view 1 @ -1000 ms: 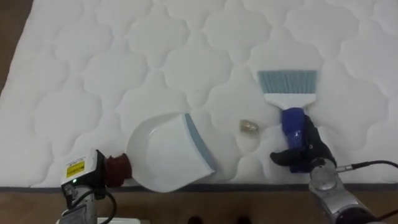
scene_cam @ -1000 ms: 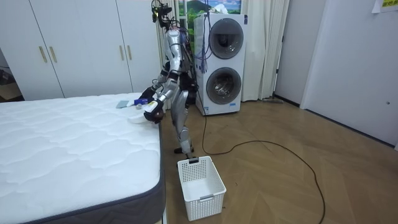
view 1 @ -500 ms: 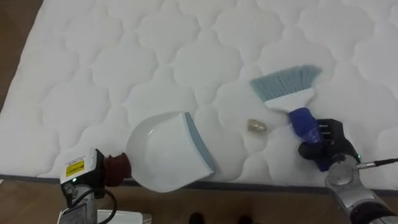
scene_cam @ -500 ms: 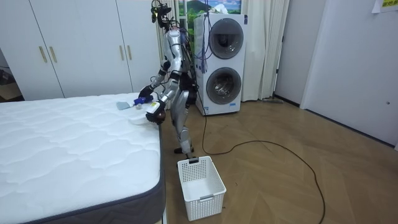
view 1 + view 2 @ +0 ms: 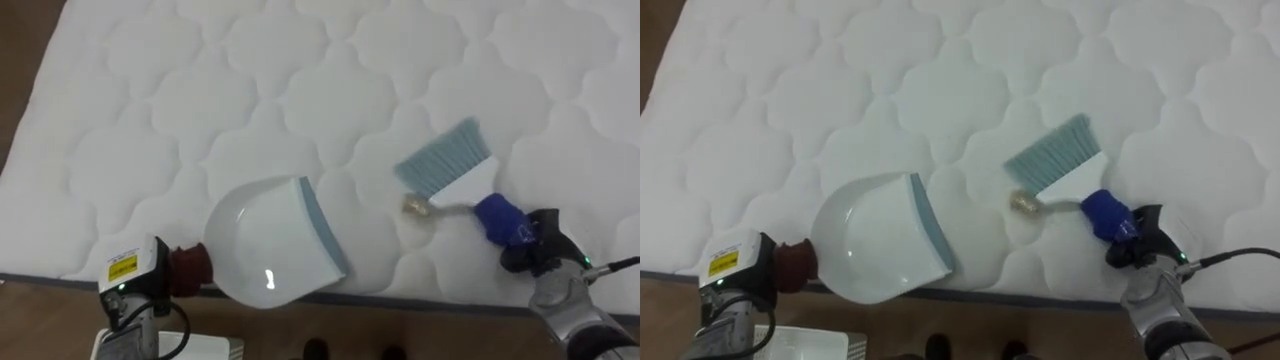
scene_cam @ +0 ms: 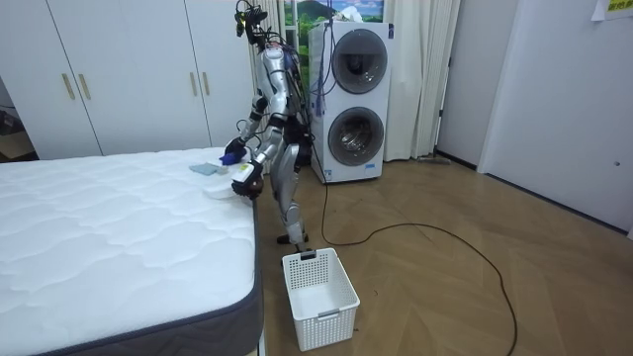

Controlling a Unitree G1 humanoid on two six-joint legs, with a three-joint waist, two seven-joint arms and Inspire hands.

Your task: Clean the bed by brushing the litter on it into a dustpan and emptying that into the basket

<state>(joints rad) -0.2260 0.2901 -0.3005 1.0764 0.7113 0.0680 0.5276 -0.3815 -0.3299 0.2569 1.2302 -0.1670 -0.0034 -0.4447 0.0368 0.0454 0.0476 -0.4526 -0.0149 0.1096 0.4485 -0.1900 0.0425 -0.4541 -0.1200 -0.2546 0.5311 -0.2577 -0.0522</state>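
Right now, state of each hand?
Left hand: shut on the white plastic dustpan.
Right hand: shut on the blue-handled white brush.

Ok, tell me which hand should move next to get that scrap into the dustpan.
Right, likely. The right hand is curled round the brush, whose bristles sit beside the scrap, with the dustpan mouth facing it. The left hand is at the dustpan's handle.

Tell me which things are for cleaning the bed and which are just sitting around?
For the job: brush held by the right hand, dustpan, brown crumb, bed.
Just sitting around: stacked washing machines, wardrobe.
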